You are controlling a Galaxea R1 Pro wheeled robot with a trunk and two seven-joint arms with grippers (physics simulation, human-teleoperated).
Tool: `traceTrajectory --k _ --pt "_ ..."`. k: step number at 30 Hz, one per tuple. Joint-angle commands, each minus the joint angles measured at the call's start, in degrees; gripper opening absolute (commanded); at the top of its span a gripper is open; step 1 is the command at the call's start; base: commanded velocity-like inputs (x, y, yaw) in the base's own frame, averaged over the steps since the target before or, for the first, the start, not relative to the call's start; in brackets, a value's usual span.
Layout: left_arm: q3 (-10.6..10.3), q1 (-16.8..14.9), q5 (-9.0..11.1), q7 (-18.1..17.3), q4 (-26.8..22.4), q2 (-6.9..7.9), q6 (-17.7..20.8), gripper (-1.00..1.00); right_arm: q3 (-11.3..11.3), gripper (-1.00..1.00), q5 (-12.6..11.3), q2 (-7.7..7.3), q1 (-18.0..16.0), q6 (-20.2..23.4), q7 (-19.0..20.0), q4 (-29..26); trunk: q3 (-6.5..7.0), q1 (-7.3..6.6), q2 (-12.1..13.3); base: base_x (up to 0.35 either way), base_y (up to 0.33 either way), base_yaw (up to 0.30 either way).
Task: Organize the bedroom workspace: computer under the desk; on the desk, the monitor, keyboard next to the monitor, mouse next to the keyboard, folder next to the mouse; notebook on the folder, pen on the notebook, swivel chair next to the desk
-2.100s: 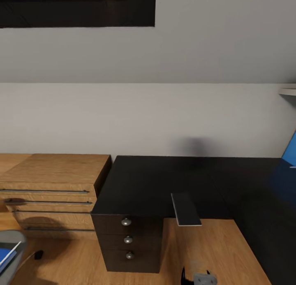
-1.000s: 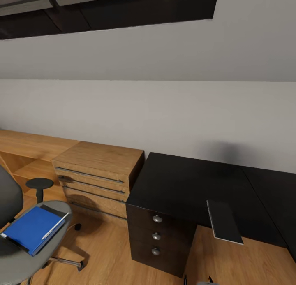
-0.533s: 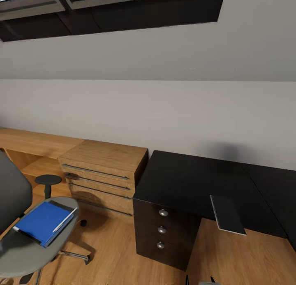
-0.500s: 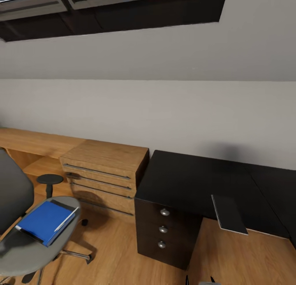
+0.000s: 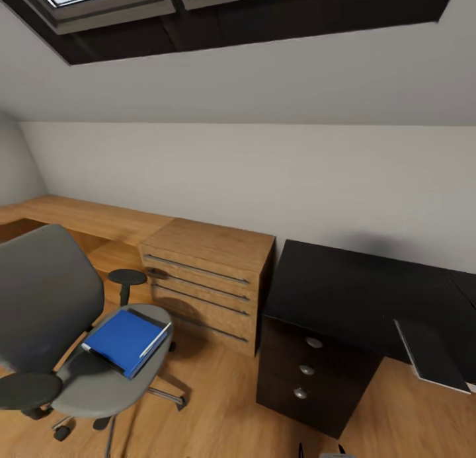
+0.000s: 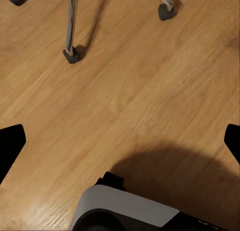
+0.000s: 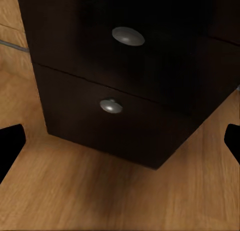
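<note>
Desk (image 5: 357, 283) beside wooden chest (image 5: 211, 273)

head: high, wide over desk (image 5: 370, 293) | right wrist: close on its drawers | left wrist: straight down, floor (image 6: 125, 91)

Swivel chair (image 5: 49, 326) — matt grey cloth-like back and seat, matt black armrest pads, shiny metal legs (image 6: 71, 21) on black plastic casters; folder (image 5: 125, 341), smooth bright blue; desk (image 5: 357, 293), smooth black top, brushed silver knobs (image 7: 128, 36); chest (image 5: 208, 273) and floor (image 6: 135, 91) — warm grained wood, satin
</note>
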Motion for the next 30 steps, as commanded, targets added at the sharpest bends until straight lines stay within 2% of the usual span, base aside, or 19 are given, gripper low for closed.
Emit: traceTrajectory --k 1,9,23,27,30 --pt "-0.31 -0.04 0.59 0.30 -0.03 0.09 -0.43 1.00 0.05 1.00 0.60 0.01 -0.04 0.01 -0.60 0.06 -0.11 0.00 -0.03 0.000 0.321 0.180" --pt "-0.31 -0.04 0.59 0.30 -0.05 0.09 -0.43 1.00 0.03 1.00 0.60 0.01 -0.04 0.01 -0.60 0.06 -0.63 0.00 -0.03 -0.034 0.321 0.149" --pt "-0.31 -0.04 0.62 0.30 -0.05 0.09 -0.43 1.00 0.39 1.00 0.82 0.23 -0.04 0.12 -0.30 -0.24 -0.73 0.00 -0.03 -0.131 0.320 0.012" --pt "-0.31 -0.04 0.62 0.32 -0.04 0.09 -0.42 1.00 0.38 1.00 0.80 0.75 -0.24 1.32 -0.24 -3.28 -0.73 0.00 -0.03 -0.140 0.287 0.000" --pt "-0.31 -0.04 0.66 0.32 -0.03 0.13 -0.42 1.00 0.31 1.00 0.61 1.09 -0.45 4.73 -0.42 -8.32 -0.73 0.00 -0.03 -0.112 0.214 0.000"
